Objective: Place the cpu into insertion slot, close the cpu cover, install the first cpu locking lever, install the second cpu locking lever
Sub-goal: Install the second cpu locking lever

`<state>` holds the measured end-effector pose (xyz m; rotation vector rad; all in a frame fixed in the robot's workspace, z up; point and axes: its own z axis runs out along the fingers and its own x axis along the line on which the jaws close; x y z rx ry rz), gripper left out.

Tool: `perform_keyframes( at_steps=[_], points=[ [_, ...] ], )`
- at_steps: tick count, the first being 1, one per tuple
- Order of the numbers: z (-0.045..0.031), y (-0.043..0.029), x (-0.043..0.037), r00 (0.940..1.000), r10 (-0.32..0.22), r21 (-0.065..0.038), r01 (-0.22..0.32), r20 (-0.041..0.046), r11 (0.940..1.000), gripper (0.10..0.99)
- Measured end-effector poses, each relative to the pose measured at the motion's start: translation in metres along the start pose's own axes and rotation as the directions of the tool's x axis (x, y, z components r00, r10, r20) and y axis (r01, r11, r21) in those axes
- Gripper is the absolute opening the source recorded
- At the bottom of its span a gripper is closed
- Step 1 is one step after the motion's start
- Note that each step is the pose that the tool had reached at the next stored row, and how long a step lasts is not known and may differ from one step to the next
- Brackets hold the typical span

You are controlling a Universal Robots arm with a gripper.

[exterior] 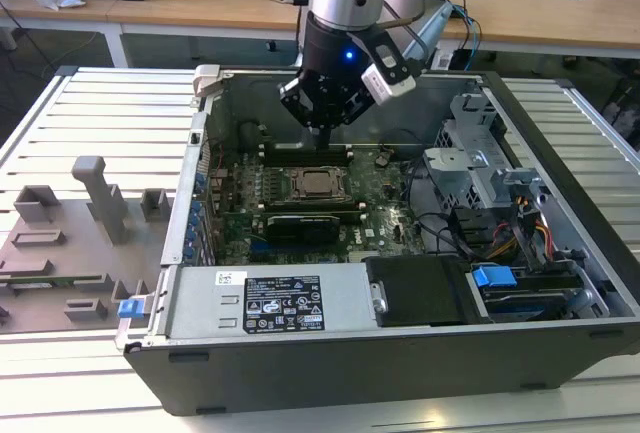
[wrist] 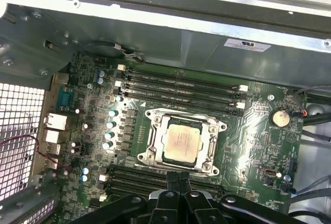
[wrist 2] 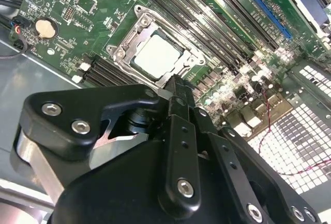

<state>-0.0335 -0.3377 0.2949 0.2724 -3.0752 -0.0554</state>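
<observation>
The cpu [wrist: 182, 140], a square chip with a silvery top, lies flat in the insertion slot [wrist: 146, 155] on the green motherboard [exterior: 385, 208]. The cpu cover [wrist: 155, 140], a thin metal frame, lies down around the chip, whose top shows through its window. In the second wrist view the cpu [wrist 2: 155, 56] sits just beyond my black fingertips [wrist 2: 176, 81]. My gripper [wrist: 178, 178] hovers above the board next to the socket's edge, fingers pressed together and holding nothing. In the exterior view the gripper [exterior: 322, 133] hangs over the socket's far side, inside the open computer case.
Long black memory slots [wrist: 181, 87] run on both sides of the socket. Case walls [exterior: 215, 103], a drive cage [exterior: 480, 168] with cables, and the labelled power supply [exterior: 285, 303] ring the board. A grey fixture plate [exterior: 70, 243] lies at the exterior view's left.
</observation>
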Motion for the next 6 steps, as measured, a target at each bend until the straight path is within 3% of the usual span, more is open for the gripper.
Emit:
perform_keyframes(
  at_steps=[6],
  points=[
    [-0.0002, 0.0, 0.0, 1.0, 0.0, 0.0, 0.0, 0.0, 1.0, 0.106]
  ],
)
